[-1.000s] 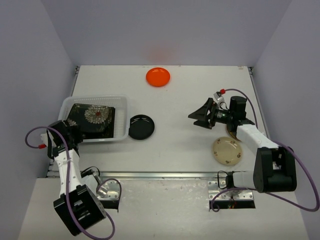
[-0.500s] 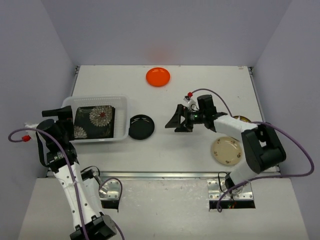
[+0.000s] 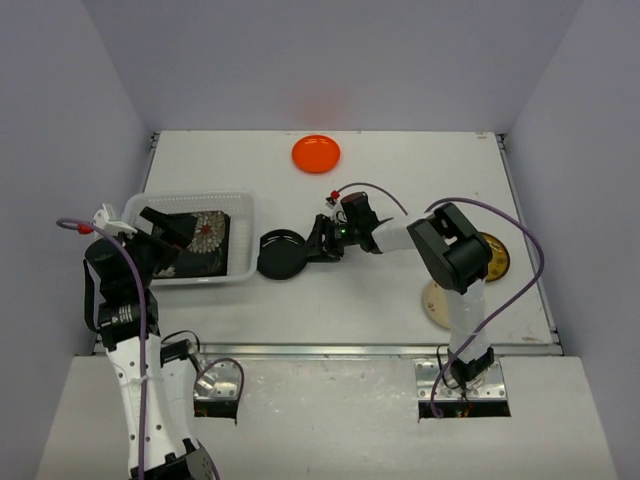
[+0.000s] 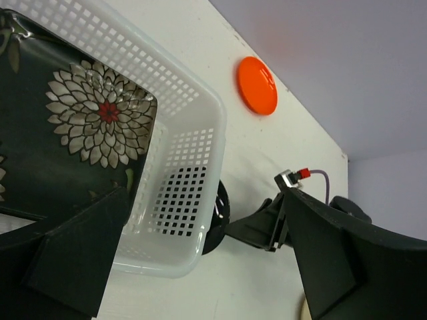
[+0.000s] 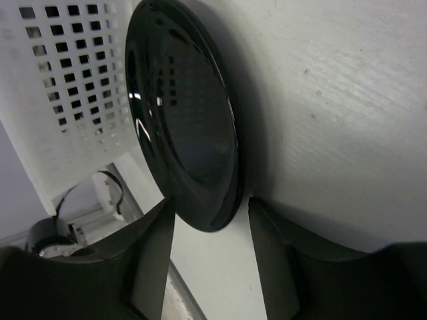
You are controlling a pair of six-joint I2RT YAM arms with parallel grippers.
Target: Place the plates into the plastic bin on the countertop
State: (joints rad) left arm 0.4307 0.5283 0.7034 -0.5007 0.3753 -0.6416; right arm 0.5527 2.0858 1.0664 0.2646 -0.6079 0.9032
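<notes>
The plastic bin [image 3: 243, 205] [image 4: 193, 127] [image 5: 60, 87] sits at the left of the countertop [image 3: 400, 180] and holds a black floral square plate [image 3: 205, 232] [image 4: 87, 127]. My left gripper [image 3: 165, 235] [image 4: 207, 267] hovers over the bin, open and empty. A black round plate [image 3: 280, 256] [image 5: 183, 120] [image 4: 220, 213] lies just right of the bin. My right gripper [image 3: 318, 246] [image 5: 210, 220] is low at its right edge. Its half-closed jaws straddle the rim, with a sliver of gap on one side. An orange plate [image 3: 316, 153] [image 4: 257, 85] lies at the back.
A cream plate [image 3: 436, 303] and an amber plate [image 3: 494, 256] lie at the right, both partly hidden by the right arm. A metal rail [image 3: 320, 350] runs along the near edge. Grey walls enclose the table on three sides.
The left gripper opened, let go of the floral plate in the bin and rose. The right arm swept left across the table to the black plate, and its jaws narrowed around the rim.
</notes>
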